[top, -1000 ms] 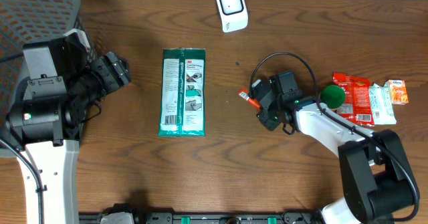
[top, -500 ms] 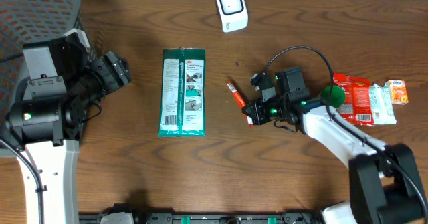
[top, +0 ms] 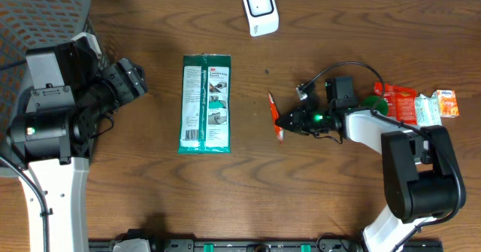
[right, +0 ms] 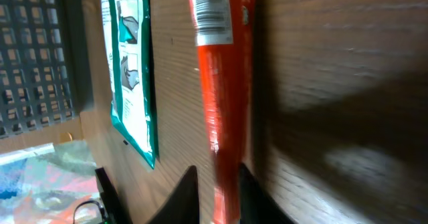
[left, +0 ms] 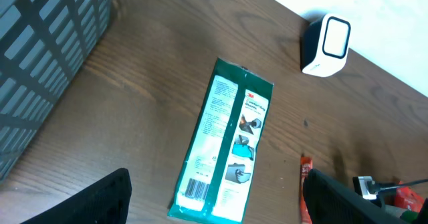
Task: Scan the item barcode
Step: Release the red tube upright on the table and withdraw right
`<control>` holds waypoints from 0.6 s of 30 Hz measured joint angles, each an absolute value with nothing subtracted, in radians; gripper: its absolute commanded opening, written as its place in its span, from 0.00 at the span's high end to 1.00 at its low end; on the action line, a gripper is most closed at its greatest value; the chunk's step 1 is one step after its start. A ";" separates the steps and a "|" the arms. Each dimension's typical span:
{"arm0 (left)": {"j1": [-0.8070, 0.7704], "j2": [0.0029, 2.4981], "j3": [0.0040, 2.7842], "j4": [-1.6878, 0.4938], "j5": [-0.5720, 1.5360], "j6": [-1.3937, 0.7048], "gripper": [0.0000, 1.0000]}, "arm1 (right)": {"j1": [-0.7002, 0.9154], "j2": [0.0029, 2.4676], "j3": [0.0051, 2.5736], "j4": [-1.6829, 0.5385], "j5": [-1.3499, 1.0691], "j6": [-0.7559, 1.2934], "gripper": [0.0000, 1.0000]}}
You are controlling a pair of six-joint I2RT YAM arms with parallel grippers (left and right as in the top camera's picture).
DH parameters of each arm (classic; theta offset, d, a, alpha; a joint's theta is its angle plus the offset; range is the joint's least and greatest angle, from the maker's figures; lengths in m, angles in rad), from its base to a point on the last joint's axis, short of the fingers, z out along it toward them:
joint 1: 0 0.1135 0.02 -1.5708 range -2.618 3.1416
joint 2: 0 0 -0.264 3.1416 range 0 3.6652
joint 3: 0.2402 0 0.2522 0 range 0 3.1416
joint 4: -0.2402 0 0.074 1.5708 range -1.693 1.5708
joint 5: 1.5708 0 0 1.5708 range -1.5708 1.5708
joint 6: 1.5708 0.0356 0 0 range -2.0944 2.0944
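A thin red stick packet (top: pixel 274 116) is tilted over the wooden table right of centre, its barcode (right: pixel 208 7) at the far end in the right wrist view. My right gripper (top: pixel 284 122) (right: pixel 217 174) straddles the near end of the red stick packet (right: pixel 221 83); its jaws stand slightly apart, with a sliver of wood showing beside one finger. A green gloves packet (top: pixel 207 103) (left: pixel 227 140) lies flat left of centre, barcode up. The white scanner (top: pixel 260 10) (left: pixel 326 45) stands at the back edge. My left gripper (top: pixel 139 83) (left: pixel 217 207) hovers wide open at the left, holding nothing.
A pile of snack packets (top: pixel 415 110) and a green ball (top: pixel 373 107) lie at the right, behind my right arm. A grey mesh basket (top: pixel 37 11) (left: pixel 40 70) sits at the far left. A black cable (top: pixel 338 68) loops over the right wrist.
The right wrist has swung round, turning the red stick with it. Its jaws have eased apart. The left arm has stayed still.
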State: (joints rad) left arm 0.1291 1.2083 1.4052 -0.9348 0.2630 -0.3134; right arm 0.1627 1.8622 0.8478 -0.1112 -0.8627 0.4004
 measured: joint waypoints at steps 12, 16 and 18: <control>0.130 1.208 1.405 -0.935 0.263 -0.313 0.18 | 0.128 1.863 0.849 -0.116 -0.829 0.398 0.63; 0.129 1.208 1.405 -0.935 0.263 -0.313 0.18 | 0.135 1.861 0.895 -0.208 -0.783 0.392 0.63; 0.129 1.208 1.405 -0.935 0.263 -0.314 0.18 | 0.158 1.852 0.946 -0.282 -0.722 0.389 0.61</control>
State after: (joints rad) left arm 0.1291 1.2083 1.4052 -0.9348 0.2634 -0.3138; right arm 0.1581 1.8519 0.9463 -0.2825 -0.7223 0.3893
